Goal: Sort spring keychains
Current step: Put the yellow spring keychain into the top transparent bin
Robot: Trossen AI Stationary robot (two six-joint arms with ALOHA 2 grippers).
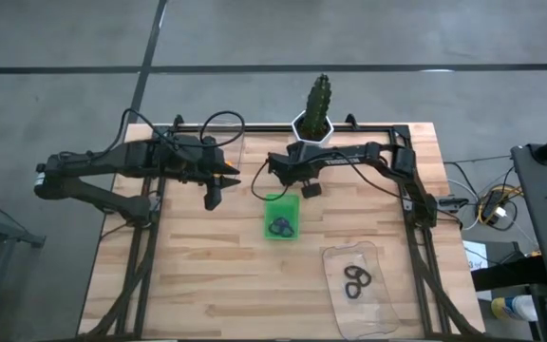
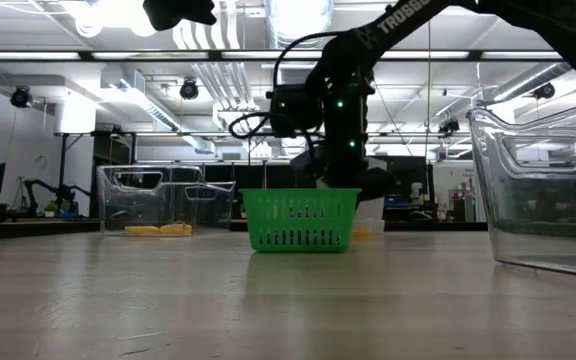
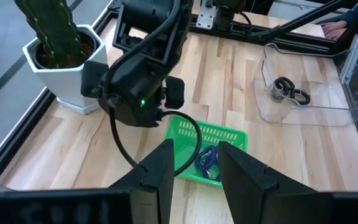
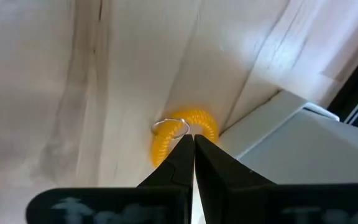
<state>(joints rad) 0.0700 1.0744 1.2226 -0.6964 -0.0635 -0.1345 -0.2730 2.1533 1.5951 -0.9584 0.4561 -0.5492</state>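
Observation:
An orange spring keychain lies on the wooden table against the white base of the cactus pot. My right gripper is shut with its tips at that loop, just beyond the green tray. Purple keychains lie in the green tray. Black keychains lie in a clear tray near the table's near right corner. My left gripper hovers open, left of the green tray. My right gripper comes down from above at a slant, its shut fingertips on the near side of the orange loop. The tips hide the place of contact. The loop's far arc and metal ring rest on the table beside the pot.
The cactus pot stands at the far edge, close to my right wrist. In the low view a second clear tray holds orange pieces. A black frame borders the table. Bare wood lies on the near left.

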